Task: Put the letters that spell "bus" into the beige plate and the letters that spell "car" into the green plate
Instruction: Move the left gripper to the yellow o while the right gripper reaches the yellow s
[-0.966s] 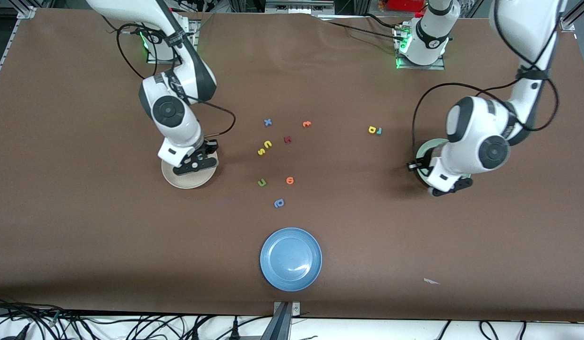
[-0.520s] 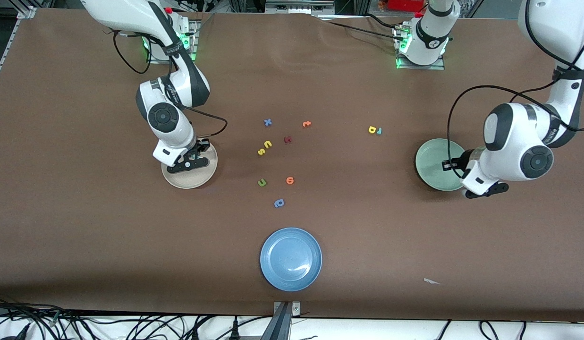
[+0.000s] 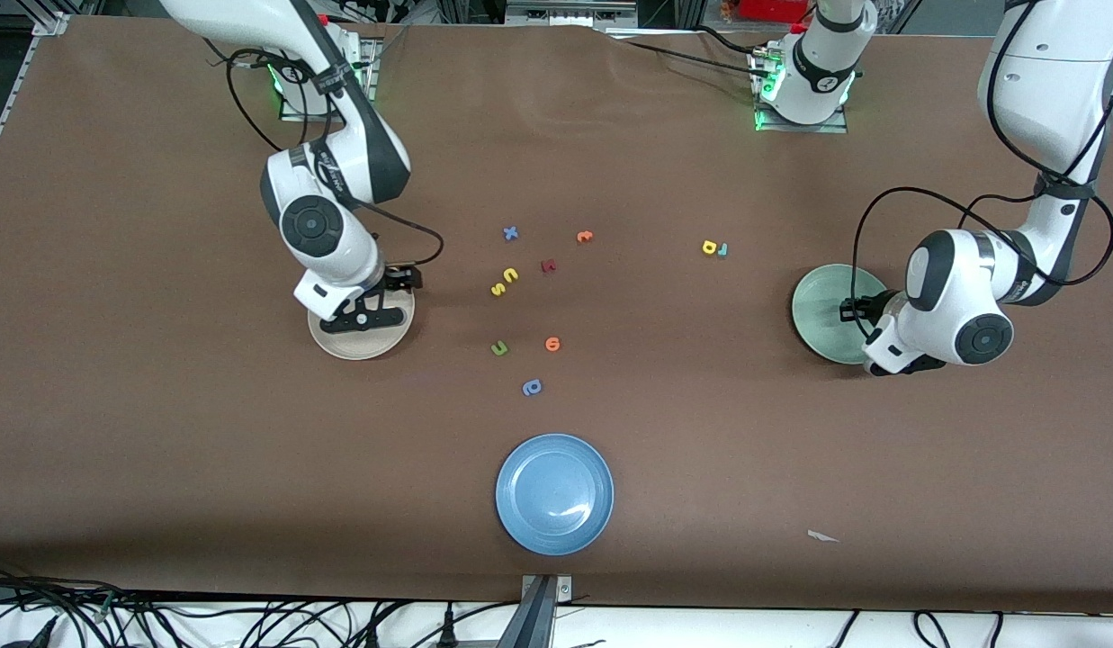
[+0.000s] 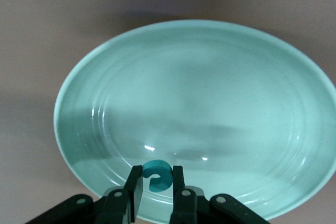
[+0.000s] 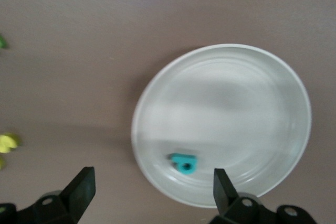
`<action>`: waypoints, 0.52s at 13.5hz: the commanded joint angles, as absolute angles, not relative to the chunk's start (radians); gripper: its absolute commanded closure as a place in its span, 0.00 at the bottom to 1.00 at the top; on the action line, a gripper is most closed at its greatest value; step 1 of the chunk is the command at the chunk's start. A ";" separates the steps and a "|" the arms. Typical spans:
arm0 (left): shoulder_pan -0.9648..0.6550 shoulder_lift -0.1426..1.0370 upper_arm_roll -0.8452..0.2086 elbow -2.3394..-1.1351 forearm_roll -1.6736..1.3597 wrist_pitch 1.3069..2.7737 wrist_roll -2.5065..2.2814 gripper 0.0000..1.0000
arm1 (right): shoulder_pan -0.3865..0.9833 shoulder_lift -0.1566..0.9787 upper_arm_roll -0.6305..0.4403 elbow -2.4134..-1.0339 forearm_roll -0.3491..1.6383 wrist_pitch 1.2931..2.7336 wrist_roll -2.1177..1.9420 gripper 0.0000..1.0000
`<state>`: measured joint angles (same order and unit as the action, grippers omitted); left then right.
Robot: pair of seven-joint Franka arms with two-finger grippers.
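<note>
My left gripper (image 4: 156, 184) is shut on the teal "c" (image 4: 156, 174) and holds it low over the rim of the green plate (image 4: 220, 93), which has nothing lying in it. In the front view that hand sits at the green plate's (image 3: 826, 310) edge toward the left arm's end. My right gripper (image 5: 152, 190) stands open over the beige plate (image 3: 340, 342). The teal "b" (image 5: 184, 162) lies in the beige plate (image 5: 236, 98). The yellow "u" (image 3: 509, 275) and "s" (image 3: 498, 290) lie mid-table. The yellow "a" (image 3: 710, 247) touches the teal "r" (image 3: 722, 251).
Other loose letters lie mid-table: green "u" (image 3: 499, 348), orange ones (image 3: 552, 343) (image 3: 584, 237), a periwinkle one (image 3: 532, 387), a blue "x" (image 3: 510, 233), a maroon one (image 3: 548, 265). A blue plate (image 3: 554, 493) sits near the front edge.
My right gripper has opened and the teal "b" now lies in the beige plate. My left arm swung across the green plate, still holding the "c".
</note>
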<state>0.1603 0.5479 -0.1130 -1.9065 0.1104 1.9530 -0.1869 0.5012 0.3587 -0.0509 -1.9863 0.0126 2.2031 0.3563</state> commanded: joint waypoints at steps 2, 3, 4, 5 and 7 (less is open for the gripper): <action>0.172 0.522 -0.129 -1.893 0.135 1.947 -0.175 0.01 | 0.630 0.422 -0.048 -1.933 0.028 2.216 0.758 0.02; 0.167 0.506 -0.132 -1.891 0.121 1.947 -0.189 0.00 | 0.655 0.446 -0.048 -1.913 0.028 2.238 0.885 0.04; 0.164 0.494 -0.135 -1.888 0.120 1.945 -0.190 0.00 | 0.679 0.469 -0.048 -1.899 0.026 2.261 1.004 0.05; 0.164 0.477 -0.156 -1.891 0.115 1.942 -0.198 0.00 | 0.701 0.483 -0.048 -1.893 0.028 2.282 1.097 0.08; 0.166 0.442 -0.202 -1.908 0.040 1.940 -0.282 0.00 | 0.719 0.518 -0.048 -1.891 0.025 2.331 1.323 0.18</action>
<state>0.1610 0.5008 -0.1595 -1.8790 0.0881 1.9516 -0.2179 0.7055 0.4712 -0.0385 -1.9251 0.0190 2.2999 1.1447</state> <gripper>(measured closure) 0.070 0.075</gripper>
